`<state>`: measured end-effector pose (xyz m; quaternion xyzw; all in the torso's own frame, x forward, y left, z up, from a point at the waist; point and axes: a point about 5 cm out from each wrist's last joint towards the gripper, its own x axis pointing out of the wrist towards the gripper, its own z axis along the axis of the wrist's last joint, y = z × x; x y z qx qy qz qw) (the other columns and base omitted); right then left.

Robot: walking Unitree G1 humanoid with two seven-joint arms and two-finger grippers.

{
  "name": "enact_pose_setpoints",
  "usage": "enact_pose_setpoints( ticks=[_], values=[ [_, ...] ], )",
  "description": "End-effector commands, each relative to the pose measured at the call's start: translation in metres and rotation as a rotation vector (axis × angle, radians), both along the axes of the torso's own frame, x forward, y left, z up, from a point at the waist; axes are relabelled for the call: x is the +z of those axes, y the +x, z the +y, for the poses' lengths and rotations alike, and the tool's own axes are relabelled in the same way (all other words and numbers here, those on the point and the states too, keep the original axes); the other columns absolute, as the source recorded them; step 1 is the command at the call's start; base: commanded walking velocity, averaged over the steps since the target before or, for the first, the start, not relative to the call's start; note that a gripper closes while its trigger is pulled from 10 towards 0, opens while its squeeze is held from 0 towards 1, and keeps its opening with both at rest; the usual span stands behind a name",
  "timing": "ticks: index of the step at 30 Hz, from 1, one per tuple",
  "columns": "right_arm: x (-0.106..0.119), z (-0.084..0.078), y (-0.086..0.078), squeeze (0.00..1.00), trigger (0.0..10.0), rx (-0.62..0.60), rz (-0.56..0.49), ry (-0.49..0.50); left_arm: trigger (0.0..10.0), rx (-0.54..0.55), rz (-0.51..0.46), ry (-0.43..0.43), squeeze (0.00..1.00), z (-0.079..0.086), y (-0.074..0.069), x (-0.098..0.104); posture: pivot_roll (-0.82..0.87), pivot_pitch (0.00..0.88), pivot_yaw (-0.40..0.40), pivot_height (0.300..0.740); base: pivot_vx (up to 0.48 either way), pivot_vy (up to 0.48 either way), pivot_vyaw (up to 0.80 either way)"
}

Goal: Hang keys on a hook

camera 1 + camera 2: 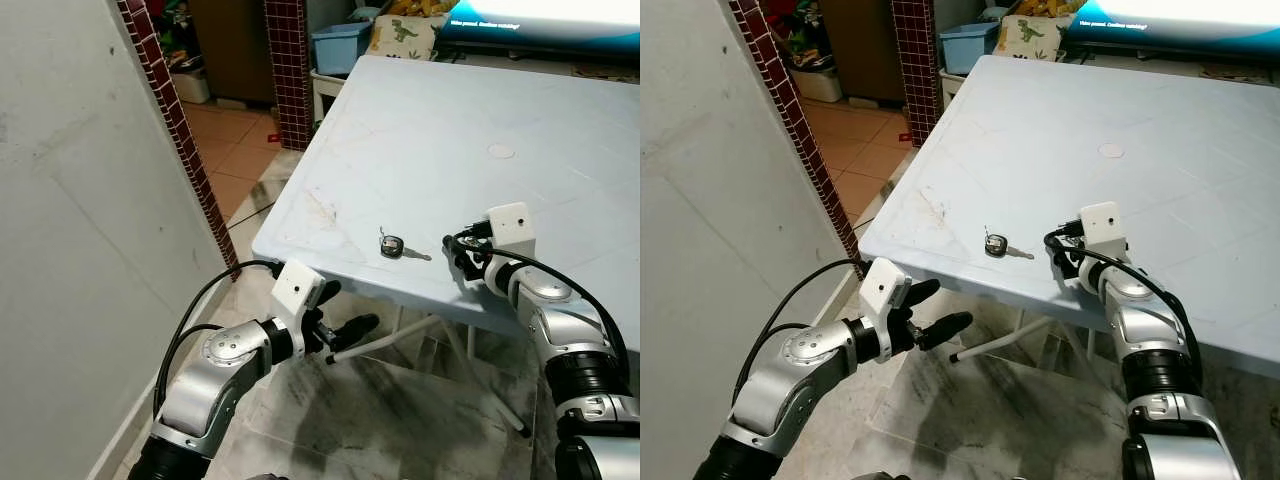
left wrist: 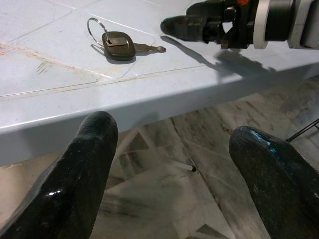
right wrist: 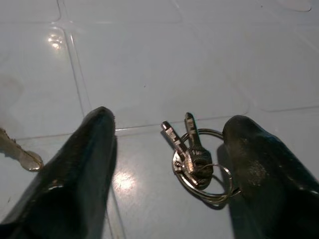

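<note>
Pale blue desk (image 1: pixel 560 110) carries a black-headed key (image 1: pixel 393 246) near its front edge, beside the right claw (image 3: pixel 167 164), spread over a small ring of keys (image 3: pixel 197 162). Left claw (image 2: pixel 184 184) hangs spread in front of the desk edge, beside a grey wall (image 1: pixel 70 200).

A home; plastic table (image 1: pixel 560 110), tiled floor (image 1: pixel 235 150) (dinosaur cushion (image 1: pixel 402 35)).

Pale blue table (image 1: pixel 450 130), black-headed silver key (image 1: pixel 395 245), dark red tiled pillar (image 1: pixel 290 60), grey marbled floor (image 1: pixel 400 400)
</note>
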<state>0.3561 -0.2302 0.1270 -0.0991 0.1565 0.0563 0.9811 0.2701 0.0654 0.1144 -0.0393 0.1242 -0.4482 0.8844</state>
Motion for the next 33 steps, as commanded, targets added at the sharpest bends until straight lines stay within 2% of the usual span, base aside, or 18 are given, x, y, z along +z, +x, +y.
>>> enact_pose_setpoints(
  ticks=[1, 8, 9, 10, 12, 13, 23, 33],
  values=[
    [-0.003, 0.002, 0.001, 0.00, 10.0, 0.021, 0.010, -0.006, 10.0, -0.012, -0.006, 0.004, 0.00, -0.001, -0.001, 0.002, -0.05, 0.070, 0.060, 0.740, 0.000, 0.000, 0.00],
    [-0.013, -0.001, 0.001, 0.00, 10.0, 0.029, 0.051, 0.024, 10.0, -0.022, -0.007, 0.002, 0.00, -0.006, -0.003, 0.002, -0.04, 0.067, 0.055, 0.740, 0.000, 0.000, 0.00],
    [-0.016, -0.001, 0.001, 0.00, 9.2, 0.030, 0.063, 0.044, 10.0, -0.022, -0.006, 0.002, 0.00, -0.006, -0.003, 0.002, -0.04, 0.067, 0.055, 0.740, 0.000, 0.000, 0.00],
    [-0.017, -0.002, 0.000, 0.00, 9.2, 0.027, 0.071, 0.054, 10.0, -0.023, -0.005, 0.002, 0.00, -0.006, -0.003, 0.002, -0.04, 0.067, 0.055, 0.740, 0.000, 0.000, 0.00],
    [-0.019, -0.003, 0.000, 0.00, 2.5, 0.022, 0.085, 0.051, 10.0, -0.023, -0.003, 0.002, 0.00, -0.006, -0.004, 0.001, -0.04, 0.067, 0.055, 0.740, 0.000, 0.000, 0.00],
    [-0.021, -0.003, -0.001, 0.00, 0.0, 0.029, 0.092, 0.058, 10.0, -0.024, -0.002, 0.003, 0.00, -0.006, -0.005, 0.001, -0.03, 0.067, 0.054, 0.740, 0.000, 0.000, 0.00],
    [-0.030, -0.001, -0.005, 0.00, 0.0, 0.048, 0.113, 0.073, 10.0, -0.025, -0.003, 0.007, 0.00, -0.006, -0.005, 0.001, -0.03, 0.070, 0.055, 0.740, 0.000, 0.000, 0.00],
    [-0.036, 0.004, -0.008, 0.00, 0.0, 0.063, 0.115, 0.042, 10.0, -0.029, -0.004, 0.005, 0.00, -0.009, -0.006, 0.001, -0.04, 0.082, 0.054, 0.740, 0.000, 0.000, 0.00]
  ],
)
